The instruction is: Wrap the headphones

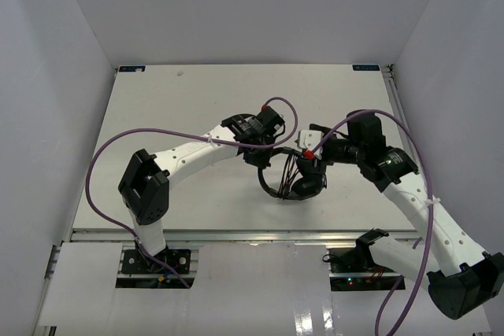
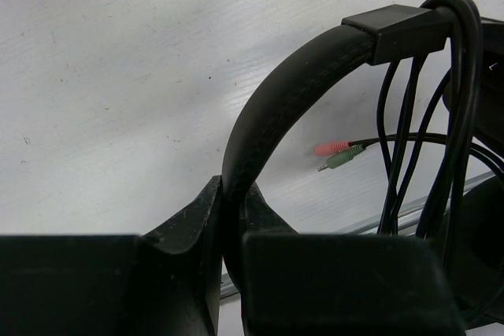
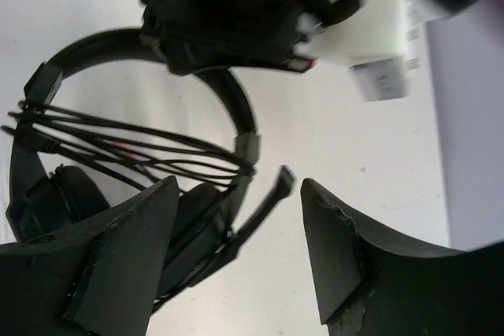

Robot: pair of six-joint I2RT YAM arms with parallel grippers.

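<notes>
The black headphones sit at the table's middle, held up by the headband. My left gripper is shut on the headband, which runs up between its jaws in the left wrist view. The thin black cord is looped several times across the band between the earcups. Its pink and green plugs hang free. My right gripper is open and empty, just right of the headphones in the top view. The boom mic pokes up between its fingers without touching them.
Purple robot cables arc over both arms. The white table has grey walls on three sides and a metal rail along its near edge. My left gripper's body hangs over the headband.
</notes>
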